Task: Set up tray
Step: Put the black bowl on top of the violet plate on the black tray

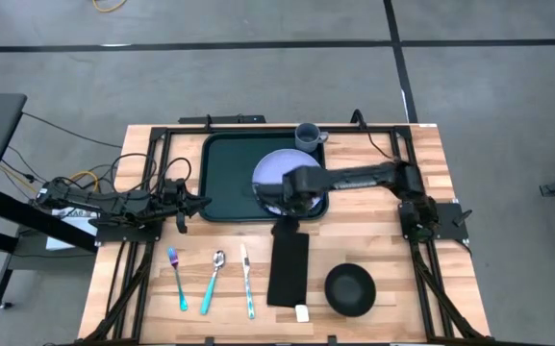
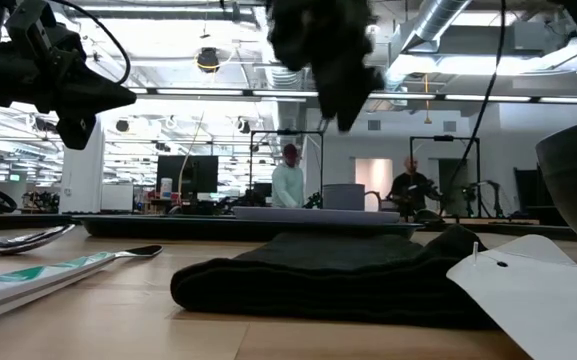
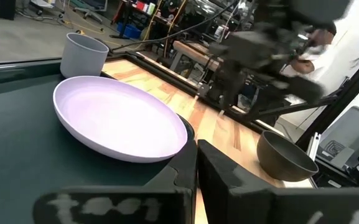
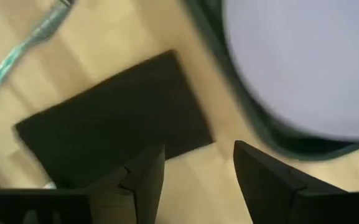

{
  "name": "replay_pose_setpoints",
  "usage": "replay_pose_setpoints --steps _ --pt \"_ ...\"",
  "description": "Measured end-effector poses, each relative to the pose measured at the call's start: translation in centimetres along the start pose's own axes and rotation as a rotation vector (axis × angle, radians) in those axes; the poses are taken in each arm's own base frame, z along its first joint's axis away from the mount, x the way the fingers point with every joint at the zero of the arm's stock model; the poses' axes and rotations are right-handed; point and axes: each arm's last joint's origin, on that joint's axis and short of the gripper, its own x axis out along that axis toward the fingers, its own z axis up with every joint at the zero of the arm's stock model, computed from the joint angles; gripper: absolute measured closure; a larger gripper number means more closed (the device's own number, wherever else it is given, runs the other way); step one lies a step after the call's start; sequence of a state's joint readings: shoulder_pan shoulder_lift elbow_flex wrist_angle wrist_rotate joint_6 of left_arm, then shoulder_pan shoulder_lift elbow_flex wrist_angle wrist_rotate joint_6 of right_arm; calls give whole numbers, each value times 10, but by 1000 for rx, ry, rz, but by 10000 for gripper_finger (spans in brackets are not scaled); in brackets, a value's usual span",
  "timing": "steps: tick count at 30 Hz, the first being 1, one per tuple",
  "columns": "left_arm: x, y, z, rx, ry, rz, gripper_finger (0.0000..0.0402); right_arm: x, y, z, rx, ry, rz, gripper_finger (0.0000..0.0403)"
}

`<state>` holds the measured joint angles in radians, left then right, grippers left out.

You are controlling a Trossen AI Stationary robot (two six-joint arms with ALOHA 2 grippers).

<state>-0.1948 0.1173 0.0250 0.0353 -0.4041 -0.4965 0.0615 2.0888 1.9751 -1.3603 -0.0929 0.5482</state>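
The dark green tray (image 1: 229, 178) lies on the far middle of the table. A lavender plate (image 1: 275, 171) rests flat on its right half, and a grey mug (image 1: 309, 136) stands at its far right corner. My right gripper (image 4: 199, 149) is open. It hovers over the bare wood between the tray's near rim (image 4: 263, 127) and the black napkin (image 4: 114, 115), touching neither. My left gripper (image 3: 196, 149) is shut and empty, raised just off the tray's left edge (image 1: 203, 197), pointing toward the plate (image 3: 117, 118).
On the near half of the table lie a fork (image 1: 176, 279), a spoon (image 1: 213, 281) and a knife (image 1: 247, 282), side by side. To their right are the napkin (image 1: 289, 269) with a white tag (image 1: 302, 312) and a black bowl (image 1: 350, 288). People stand in the room beyond.
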Motion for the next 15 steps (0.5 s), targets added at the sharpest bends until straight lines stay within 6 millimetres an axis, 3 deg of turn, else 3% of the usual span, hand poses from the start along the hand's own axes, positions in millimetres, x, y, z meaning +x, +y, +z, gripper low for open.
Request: replay_pose_setpoints --steps 4,8,12,15 --pt "0 0 0 -1 1 -2 401 -28 22 -29 49 -82 -3 226" --pt "0 0 0 -1 1 -2 401 -53 27 -64 186 -153 -97 231" --pt "0 0 0 -1 1 -2 401 -59 16 -101 377 -126 -178 237" --pt "0 0 0 -1 1 -1 401 -52 11 -131 519 -103 -182 242"
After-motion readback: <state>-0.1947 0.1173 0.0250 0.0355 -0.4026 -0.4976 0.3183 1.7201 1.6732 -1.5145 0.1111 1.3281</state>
